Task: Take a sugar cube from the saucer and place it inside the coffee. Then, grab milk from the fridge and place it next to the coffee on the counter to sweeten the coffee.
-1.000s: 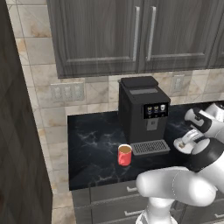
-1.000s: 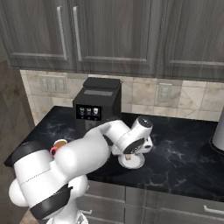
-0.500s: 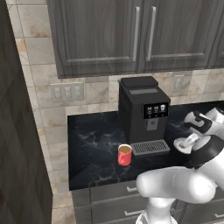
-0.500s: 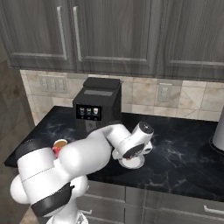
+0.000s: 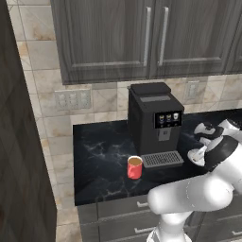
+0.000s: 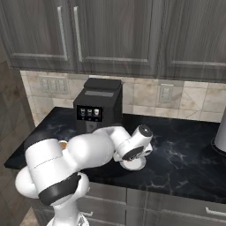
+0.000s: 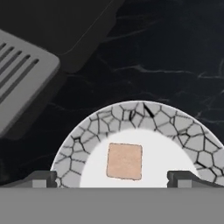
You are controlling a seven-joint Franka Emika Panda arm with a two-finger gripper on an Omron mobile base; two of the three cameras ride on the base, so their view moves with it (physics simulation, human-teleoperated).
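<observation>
The saucer (image 7: 131, 114), white with a crackled grey rim, lies on the black counter (image 5: 99, 160) right of the coffee machine. A tan sugar cube (image 7: 124, 161) rests at its centre. My gripper (image 7: 113, 179) hangs open just above the saucer, its fingertips (image 7: 41, 178) standing wide on either side of the cube without touching it. In the right base view the hand hovers over the saucer (image 6: 137, 166). The coffee (image 5: 134, 167), a red mug with brown liquid, stands left of the machine's drip tray. The saucer (image 5: 195, 156) is partly hidden by my arm.
The black coffee machine (image 5: 153, 120) stands at the back of the counter, and its grey drip tray (image 7: 22, 83) lies close beside the saucer. Dark grey wall cabinets (image 6: 110, 35) hang above. A grey vessel (image 6: 220, 139) sits at the far right.
The hand has come down closer to the saucer. The jaws have stayed wide, and the mug and the cube have not moved.
</observation>
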